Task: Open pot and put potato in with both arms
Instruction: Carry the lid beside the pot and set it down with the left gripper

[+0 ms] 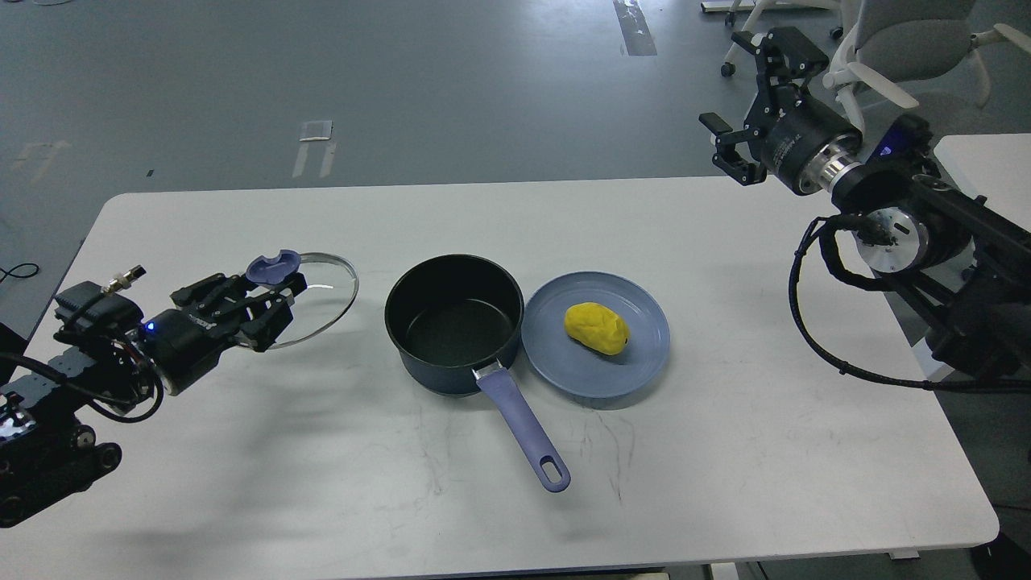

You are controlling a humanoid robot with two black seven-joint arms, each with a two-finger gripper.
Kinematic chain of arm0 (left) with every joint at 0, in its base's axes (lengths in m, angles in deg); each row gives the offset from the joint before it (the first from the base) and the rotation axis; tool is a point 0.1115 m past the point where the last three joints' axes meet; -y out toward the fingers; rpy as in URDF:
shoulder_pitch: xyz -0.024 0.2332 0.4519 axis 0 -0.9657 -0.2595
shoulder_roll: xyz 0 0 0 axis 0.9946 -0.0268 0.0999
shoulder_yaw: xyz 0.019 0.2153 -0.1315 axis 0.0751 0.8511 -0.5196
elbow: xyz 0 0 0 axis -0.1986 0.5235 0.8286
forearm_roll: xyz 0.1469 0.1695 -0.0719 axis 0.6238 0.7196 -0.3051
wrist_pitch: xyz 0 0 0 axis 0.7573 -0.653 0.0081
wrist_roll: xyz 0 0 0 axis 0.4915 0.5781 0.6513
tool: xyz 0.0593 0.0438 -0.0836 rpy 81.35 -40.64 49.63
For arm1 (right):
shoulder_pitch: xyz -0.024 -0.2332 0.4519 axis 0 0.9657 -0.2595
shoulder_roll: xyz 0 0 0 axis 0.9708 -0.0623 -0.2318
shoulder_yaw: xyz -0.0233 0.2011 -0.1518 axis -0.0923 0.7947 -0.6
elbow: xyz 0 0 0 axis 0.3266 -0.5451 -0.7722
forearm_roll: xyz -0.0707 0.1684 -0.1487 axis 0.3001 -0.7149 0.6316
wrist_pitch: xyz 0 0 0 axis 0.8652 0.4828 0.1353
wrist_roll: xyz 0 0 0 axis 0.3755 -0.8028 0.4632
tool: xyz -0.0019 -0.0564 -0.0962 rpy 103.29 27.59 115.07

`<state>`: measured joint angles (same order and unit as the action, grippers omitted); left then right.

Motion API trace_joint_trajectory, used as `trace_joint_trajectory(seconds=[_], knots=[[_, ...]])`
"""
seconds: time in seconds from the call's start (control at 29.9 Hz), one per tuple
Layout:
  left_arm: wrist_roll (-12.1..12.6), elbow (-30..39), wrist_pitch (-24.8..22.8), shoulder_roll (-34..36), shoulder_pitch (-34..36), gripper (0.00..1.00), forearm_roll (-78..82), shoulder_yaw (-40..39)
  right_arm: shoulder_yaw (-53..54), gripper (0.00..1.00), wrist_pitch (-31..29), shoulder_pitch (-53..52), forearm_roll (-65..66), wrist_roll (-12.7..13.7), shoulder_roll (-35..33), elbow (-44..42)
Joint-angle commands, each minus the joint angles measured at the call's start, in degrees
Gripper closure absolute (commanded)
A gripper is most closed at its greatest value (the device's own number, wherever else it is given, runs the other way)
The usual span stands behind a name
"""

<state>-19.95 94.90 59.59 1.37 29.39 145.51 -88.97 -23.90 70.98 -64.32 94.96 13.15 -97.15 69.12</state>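
Note:
A dark blue pot [453, 322] with a purple handle stands uncovered and empty in the middle of the white table [725, 451]. A yellow potato [596, 328] lies on a blue plate [640, 354] just right of the pot. My left gripper [270, 294] is shut on the purple knob of the glass lid [326, 302] and holds it low over the table, well left of the pot. My right gripper [745, 105] is open and empty, raised beyond the table's far right corner.
White office chairs [902, 48] stand on the grey floor behind the right arm. A second white table edge [987, 161] shows at the far right. Bare table surface lies in front of the pot and plate.

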Motion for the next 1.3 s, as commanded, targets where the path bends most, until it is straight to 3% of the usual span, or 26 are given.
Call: trace_joint_trajectory(seconds=[0.0, 0.67, 0.77, 0.8, 0.83, 1.27], knots=[[-0.01, -1.84, 0.0, -0.29, -2.45, 0.6, 0.0, 0.13, 0.0, 0.0, 0.0, 0.25, -0.08, -0.04, -0.12, 0.04], [-0.01, -9.49, 0.0, -6.62, -5.79, 0.5, -0.79, 0.22, 0.0, 0.0, 0.0, 0.6, -0.08, -0.04, -0.12, 0.13], [-0.01, -10.81, 0.0, -7.41, -5.79, 0.31, -0.79, 0.22, 0.0, 0.0, 0.0, 0.6, 0.0, -0.04, -0.12, 0.13], [-0.01, -11.16, 0.0, -7.67, -5.79, 0.14, -0.88, 0.22, 0.0, 0.0, 0.0, 0.6, 0.0, -0.04, -0.12, 0.13], [-0.01, -11.16, 0.0, -7.85, -5.79, 0.03, -0.88, 0.22, 0.0, 0.0, 0.0, 0.6, -0.08, -0.04, -0.12, 0.13], [-0.01, -10.29, 0.0, -7.5, -4.91, 0.02, -3.07, -0.13, 0.09, 0.0, 0.0, 0.95, 0.0, -0.04, -0.21, 0.04]])
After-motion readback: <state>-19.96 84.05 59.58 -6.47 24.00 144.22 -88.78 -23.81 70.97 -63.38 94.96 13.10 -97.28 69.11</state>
